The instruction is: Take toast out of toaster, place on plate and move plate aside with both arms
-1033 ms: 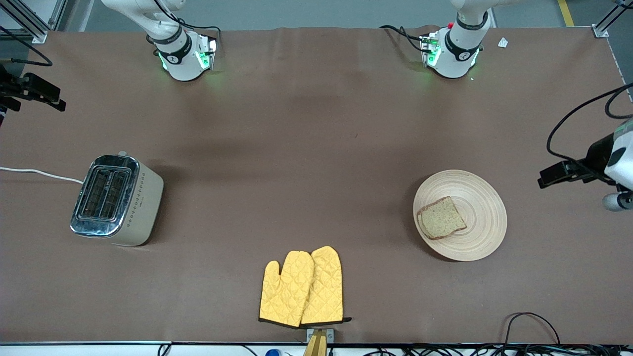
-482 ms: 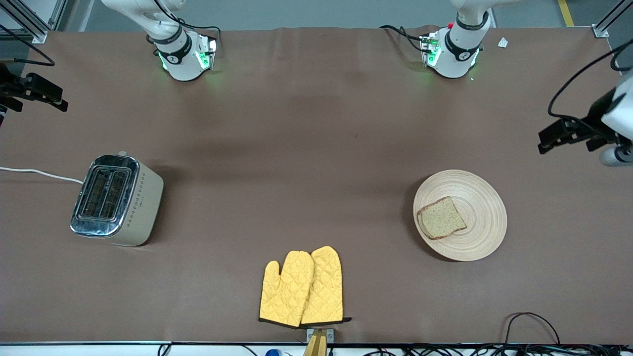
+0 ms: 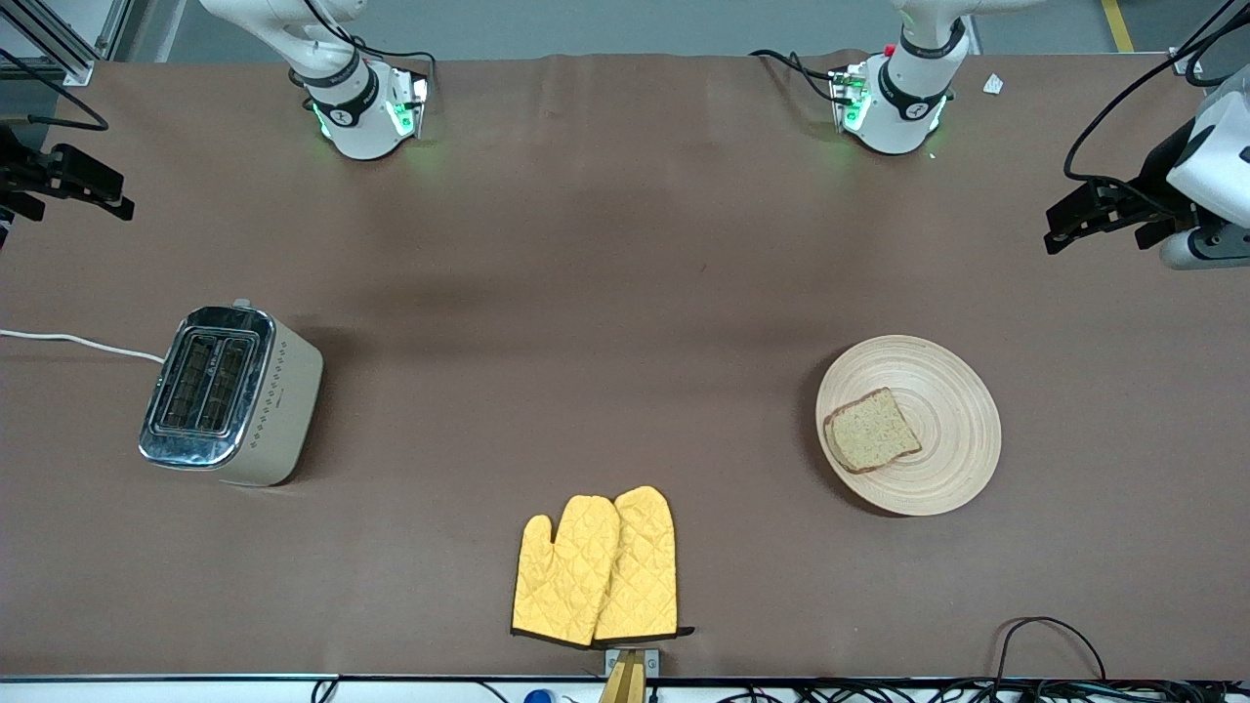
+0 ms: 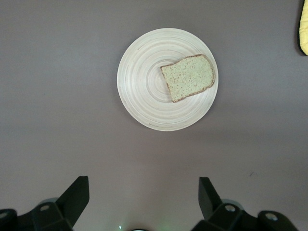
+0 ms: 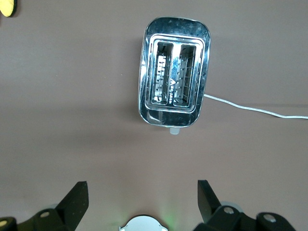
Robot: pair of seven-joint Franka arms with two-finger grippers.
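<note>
The toast [image 3: 871,431] lies flat on the plate [image 3: 952,430], off-centre toward the right arm's end. This pale wooden plate rests on the brown table toward the left arm's end. My left gripper [image 3: 1060,229] hangs open and empty over the table's left-arm end, well clear of the plate. Its wrist view looks down on the plate [image 4: 144,82] and toast [image 4: 188,77] past the spread left gripper [image 4: 143,185]. My right gripper [image 3: 117,200] hangs open and empty over the right-arm end. From the right wrist, the open right gripper [image 5: 142,187] frames bare table short of the toaster.
A chrome-topped toaster [image 3: 229,395] with empty slots [image 5: 174,72] stands toward the right arm's end, its white cord [image 3: 78,342] running off the table. Two yellow oven mitts [image 3: 598,568] lie near the front edge. A black cable [image 3: 1055,644] loops at the front edge.
The left gripper has drawn up and away from beside the plate toward the robots' side of the table. The right gripper has barely shifted. Plate and toast have not moved.
</note>
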